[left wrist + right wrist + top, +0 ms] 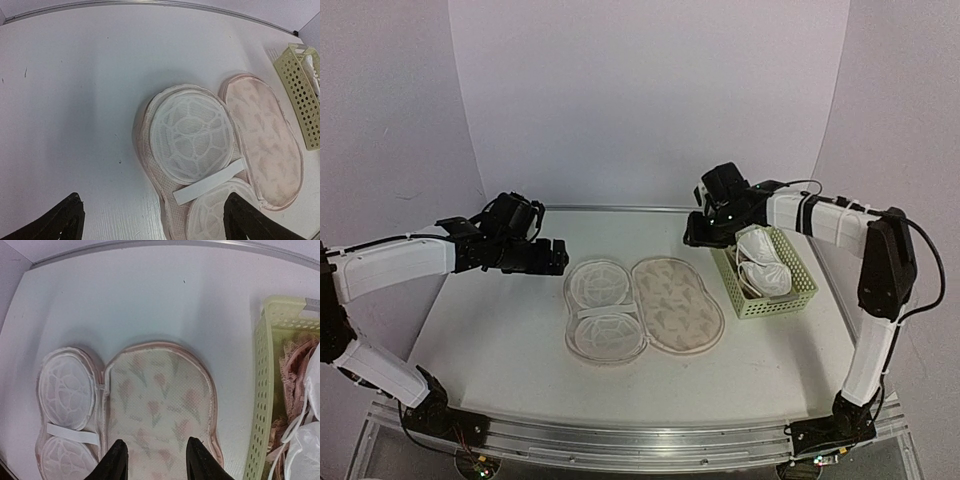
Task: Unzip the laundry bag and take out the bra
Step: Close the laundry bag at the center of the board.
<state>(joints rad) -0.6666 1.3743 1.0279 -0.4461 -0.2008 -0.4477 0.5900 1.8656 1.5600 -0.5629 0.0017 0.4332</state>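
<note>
Nearest in top view: L arm base (436,406) and R arm base (836,430) at 6 o'clock edge of table (500,330). Mid-table: laundry bag (675,305), unzipped, spread flat, printed half at 3 o'clock, white mesh domes (600,285) on half at 9. L pincer (556,257) at bag's 10 o'clock, apart from it, jaws wide, empty. Green basket (775,306) just beside bag at 3 o'clock, bra (765,272) inside. R pincer (705,236) over basket's 11 o'clock corner.

L wrist view: fingers (65,222) far apart at 6 o'clock, nothing between; domes at 4 o'clock, printed half and basket twd 3.

R wrist view: fingers (116,460) partly apart, gripping nothing; printed half just beyond tips at 12, domes at 9, basket at 3 w/ bra's white cup at 4.
</note>
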